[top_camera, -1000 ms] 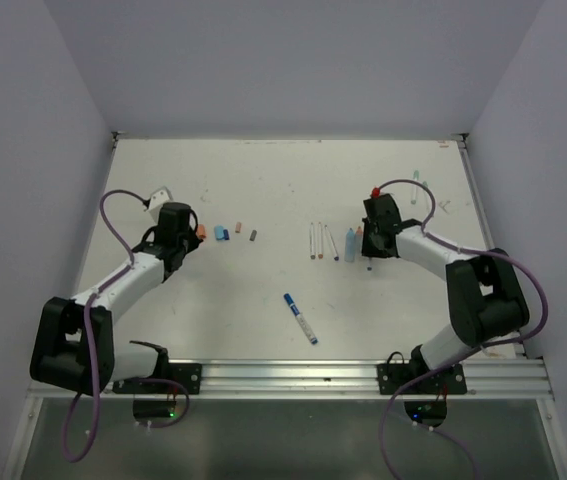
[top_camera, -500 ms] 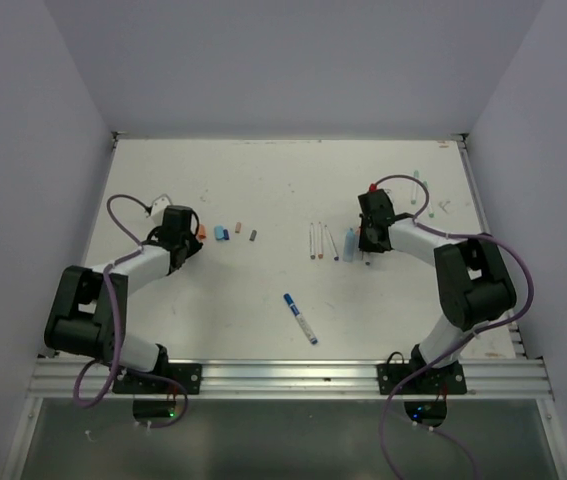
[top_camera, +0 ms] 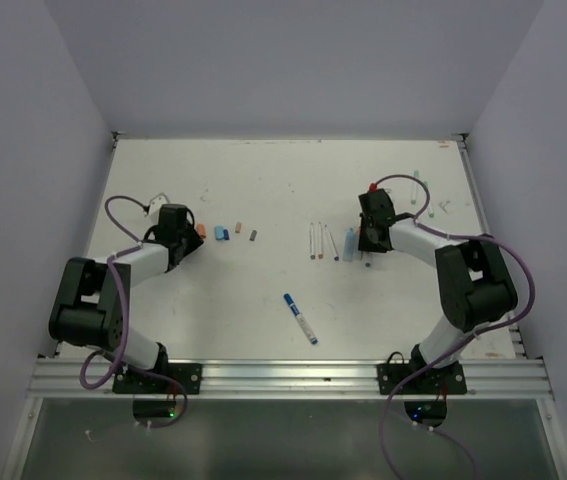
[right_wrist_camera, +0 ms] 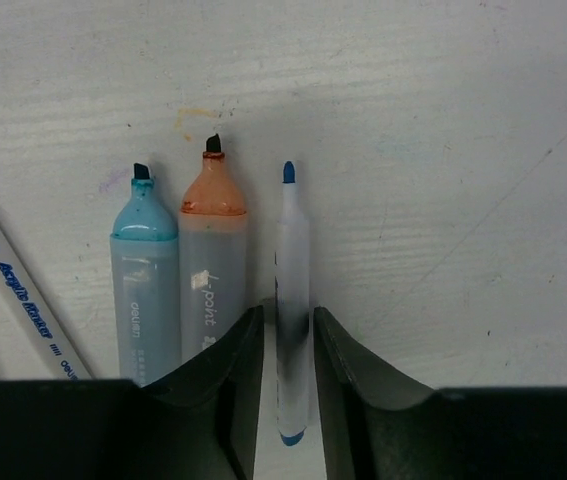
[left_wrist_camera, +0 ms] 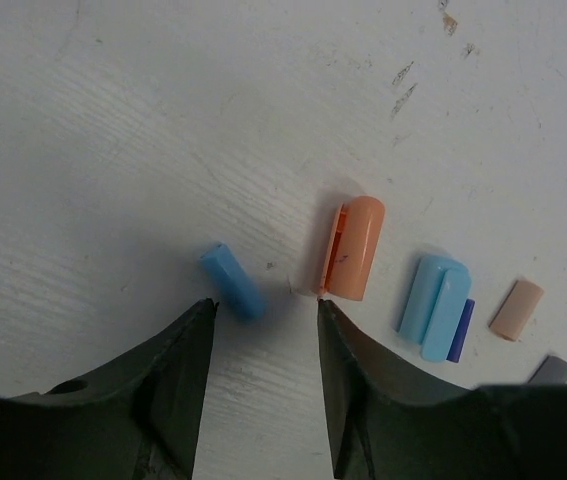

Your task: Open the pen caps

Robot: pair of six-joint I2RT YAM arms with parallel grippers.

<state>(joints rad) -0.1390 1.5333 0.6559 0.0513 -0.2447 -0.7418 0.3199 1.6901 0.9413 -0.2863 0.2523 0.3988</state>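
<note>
In the left wrist view my left gripper (left_wrist_camera: pixel 265 303) is open just above the table, with nothing between its fingers. A blue pen cap (left_wrist_camera: pixel 231 283) lies loose by its left fingertip. An orange cap (left_wrist_camera: pixel 353 248) lies at the right fingertip. Further right lie a light blue cap (left_wrist_camera: pixel 435 305), a tan cap (left_wrist_camera: pixel 516 309) and a grey cap (left_wrist_camera: pixel 553 370). My right gripper (right_wrist_camera: pixel 287 318) is open a little, its jaws standing on either side of a slim uncapped white pen (right_wrist_camera: pixel 293 290) with a blue tip that lies on the table. One capped pen (top_camera: pixel 300 318) lies mid-table.
Uncapped light blue (right_wrist_camera: pixel 144 290) and orange (right_wrist_camera: pixel 211 270) markers lie just left of the right gripper, with a white acrylic marker (right_wrist_camera: pixel 18 300) beyond. Three thin pens (top_camera: pixel 321 241) lie in a row mid-table. Small bits (top_camera: pixel 420 186) sit at the back right.
My left gripper has opened and the blue cap now lies loose on the table. The right gripper has parted slightly around the thin pen. Both elbows have shifted only a little.
</note>
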